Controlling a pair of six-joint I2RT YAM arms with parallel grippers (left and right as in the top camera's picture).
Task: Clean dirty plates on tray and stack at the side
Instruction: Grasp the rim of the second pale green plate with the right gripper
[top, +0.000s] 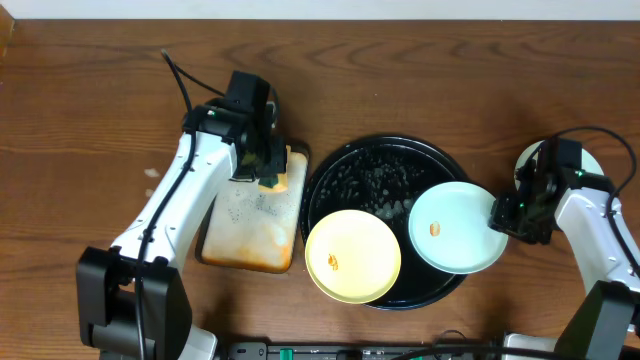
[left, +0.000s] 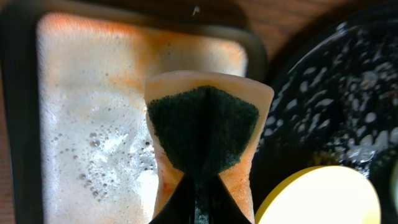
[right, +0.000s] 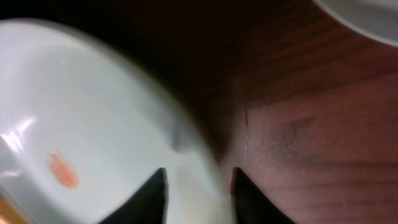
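A wooden counter (top: 400, 60) carries a large round black tray (top: 370, 175). Just left of it sits a soapy, orange-stained rectangular tray (top: 245, 235). A pale yellow plate (top: 352, 255) overlaps the black tray's front rim. A mint-green plate (top: 455, 228) (with an orange speck (top: 435, 228)) overlaps its right rim, its edge between the right gripper's (top: 497, 215) closing jaws. Left of the black tray, the left gripper's (top: 268, 165) jaws clamp a green-faced sponge (left: 205, 134).

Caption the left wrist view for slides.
Left gripper pinches a green-faced pale sponge over the foamy, orange-stained rectangular tray, beside the round black tray and pale yellow plate.
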